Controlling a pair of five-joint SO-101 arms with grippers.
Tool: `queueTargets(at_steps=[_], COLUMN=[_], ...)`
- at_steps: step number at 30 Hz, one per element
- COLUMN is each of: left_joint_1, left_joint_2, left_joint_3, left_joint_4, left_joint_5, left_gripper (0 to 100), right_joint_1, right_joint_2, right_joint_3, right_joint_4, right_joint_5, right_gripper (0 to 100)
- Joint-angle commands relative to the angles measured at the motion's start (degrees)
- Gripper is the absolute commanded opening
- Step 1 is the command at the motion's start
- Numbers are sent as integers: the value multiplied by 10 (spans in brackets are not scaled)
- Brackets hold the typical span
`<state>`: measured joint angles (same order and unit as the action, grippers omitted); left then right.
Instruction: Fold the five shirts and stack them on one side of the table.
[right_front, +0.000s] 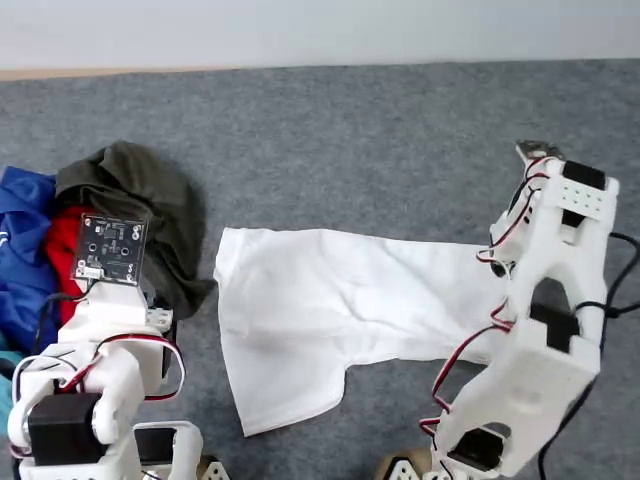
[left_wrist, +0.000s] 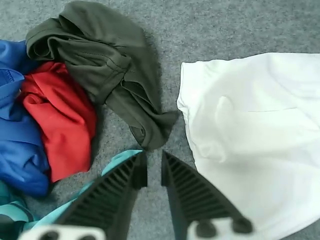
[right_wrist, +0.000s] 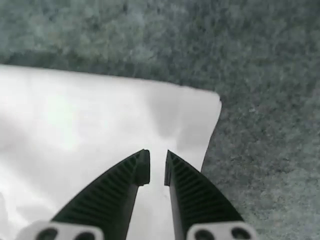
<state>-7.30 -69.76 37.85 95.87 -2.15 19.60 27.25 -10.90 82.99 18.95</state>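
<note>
A white shirt (right_front: 340, 300) lies spread flat on the grey carpet-like table top (right_front: 350, 140), one sleeve pointing toward the near edge. At the left a crumpled pile holds an olive shirt (right_front: 140, 190), a red shirt (right_front: 62, 240), a blue shirt (right_front: 20, 230) and a teal shirt (left_wrist: 117, 162). My left gripper (left_wrist: 154, 172) hangs part open and empty over bare table between the olive shirt (left_wrist: 100, 60) and the white shirt (left_wrist: 255, 130). My right gripper (right_wrist: 157, 170) hovers shut and empty just above a right-hand corner of the white shirt (right_wrist: 75, 125).
The left arm (right_front: 100, 370) stands at the near left beside the pile, and the right arm (right_front: 540, 330) covers the white shirt's right end. Bare grey table (right_wrist: 250, 75) stretches behind and to the right of the shirt.
</note>
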Motion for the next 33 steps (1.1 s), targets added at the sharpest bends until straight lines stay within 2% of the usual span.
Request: queueTargets(at_steps=[1, 7, 13, 22, 33], left_joint_1=[-2, -3, -2, -1, 0], left_joint_2=[3, 3, 3, 3, 3], left_joint_3=[-2, -3, -6, -6, -6], left_joint_4=[-13, -12, -14, -16, -16], left_joint_5=[-4, -4, -4, -4, -4], left_gripper=[58, 58, 58, 58, 58], right_joint_1=[12, 12, 0, -33, -45], right_joint_2=[26, 55, 7, -51, -159], right_joint_3=[-24, -81, -155, -153, 135], right_joint_4=[-52, -79, 31, 198, 189], right_joint_5=[-1, 18, 18, 26, 36], right_gripper=[58, 58, 58, 58, 58])
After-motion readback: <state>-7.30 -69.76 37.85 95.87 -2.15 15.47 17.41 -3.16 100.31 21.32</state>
